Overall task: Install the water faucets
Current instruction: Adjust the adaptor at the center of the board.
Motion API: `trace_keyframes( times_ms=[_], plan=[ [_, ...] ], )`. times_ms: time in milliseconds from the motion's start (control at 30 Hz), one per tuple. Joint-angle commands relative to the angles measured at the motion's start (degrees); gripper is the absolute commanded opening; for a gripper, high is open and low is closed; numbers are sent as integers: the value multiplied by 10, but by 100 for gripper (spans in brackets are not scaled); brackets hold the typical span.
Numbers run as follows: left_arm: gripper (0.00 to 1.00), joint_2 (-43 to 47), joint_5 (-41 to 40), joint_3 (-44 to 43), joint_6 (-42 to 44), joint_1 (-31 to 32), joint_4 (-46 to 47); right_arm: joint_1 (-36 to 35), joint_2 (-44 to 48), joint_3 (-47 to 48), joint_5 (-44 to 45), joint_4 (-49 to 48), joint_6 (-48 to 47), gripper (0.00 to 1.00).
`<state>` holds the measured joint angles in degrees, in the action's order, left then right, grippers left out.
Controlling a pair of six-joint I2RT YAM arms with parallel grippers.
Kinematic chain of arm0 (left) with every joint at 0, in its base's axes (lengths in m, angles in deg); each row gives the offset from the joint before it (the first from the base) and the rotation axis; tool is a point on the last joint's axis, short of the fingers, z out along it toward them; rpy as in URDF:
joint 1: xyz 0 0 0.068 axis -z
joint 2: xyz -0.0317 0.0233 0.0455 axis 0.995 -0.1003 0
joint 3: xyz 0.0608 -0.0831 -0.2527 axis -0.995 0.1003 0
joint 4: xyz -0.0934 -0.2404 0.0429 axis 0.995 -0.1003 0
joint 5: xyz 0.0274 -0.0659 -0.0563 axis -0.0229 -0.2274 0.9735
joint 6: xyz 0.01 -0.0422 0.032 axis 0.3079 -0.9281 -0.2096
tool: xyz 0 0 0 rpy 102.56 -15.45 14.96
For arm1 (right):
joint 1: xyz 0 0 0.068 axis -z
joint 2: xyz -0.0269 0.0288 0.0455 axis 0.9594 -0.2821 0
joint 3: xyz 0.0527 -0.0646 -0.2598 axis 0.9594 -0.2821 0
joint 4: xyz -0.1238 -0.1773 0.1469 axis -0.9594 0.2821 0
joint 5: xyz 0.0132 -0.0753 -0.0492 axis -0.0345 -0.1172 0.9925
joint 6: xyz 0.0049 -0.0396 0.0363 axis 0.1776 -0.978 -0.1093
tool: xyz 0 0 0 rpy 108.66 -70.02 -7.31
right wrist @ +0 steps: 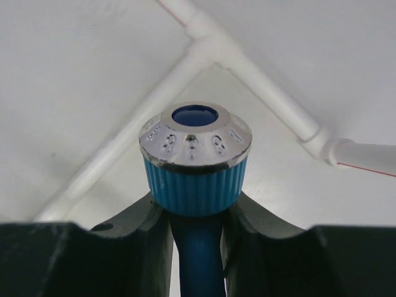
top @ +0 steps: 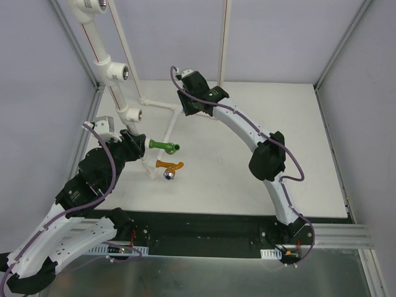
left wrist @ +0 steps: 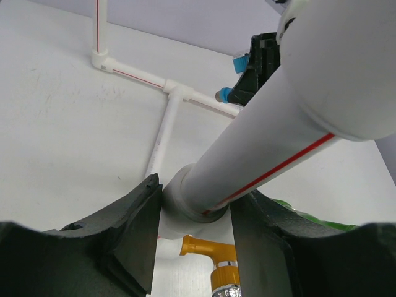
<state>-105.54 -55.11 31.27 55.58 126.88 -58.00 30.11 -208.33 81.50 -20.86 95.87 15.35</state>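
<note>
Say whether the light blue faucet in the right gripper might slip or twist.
Probably stiff: the light blue faucet looks like hard plastic. Its ribbed collar should resist slipping. The right gripper clamps the narrow stem, so it may pivot.

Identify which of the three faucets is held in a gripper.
The light blue faucet: the right gripper is shut on it, below its metal-ringed end. The green faucet and orange faucet sit by the white pipe frame, in no gripper.
</note>
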Motion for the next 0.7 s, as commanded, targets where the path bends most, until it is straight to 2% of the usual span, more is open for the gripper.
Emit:
trace_keyframes(
  times_ms=[0,267,433,667],
  plan=[
    [46,-12,52,19,-45,-1,1,21,-15,15,118,-76,-56,0],
    [45,-10,55,21,-44,-1,7,31,-73,14,226,-232,-128,0],
    [45,-12,56,26,-42,-1,11,48,-112,48,292,-285,-166,0],
    [44,-10,56,39,-47,-1,18,88,-137,51,274,-322,-186,0]
  ],
)
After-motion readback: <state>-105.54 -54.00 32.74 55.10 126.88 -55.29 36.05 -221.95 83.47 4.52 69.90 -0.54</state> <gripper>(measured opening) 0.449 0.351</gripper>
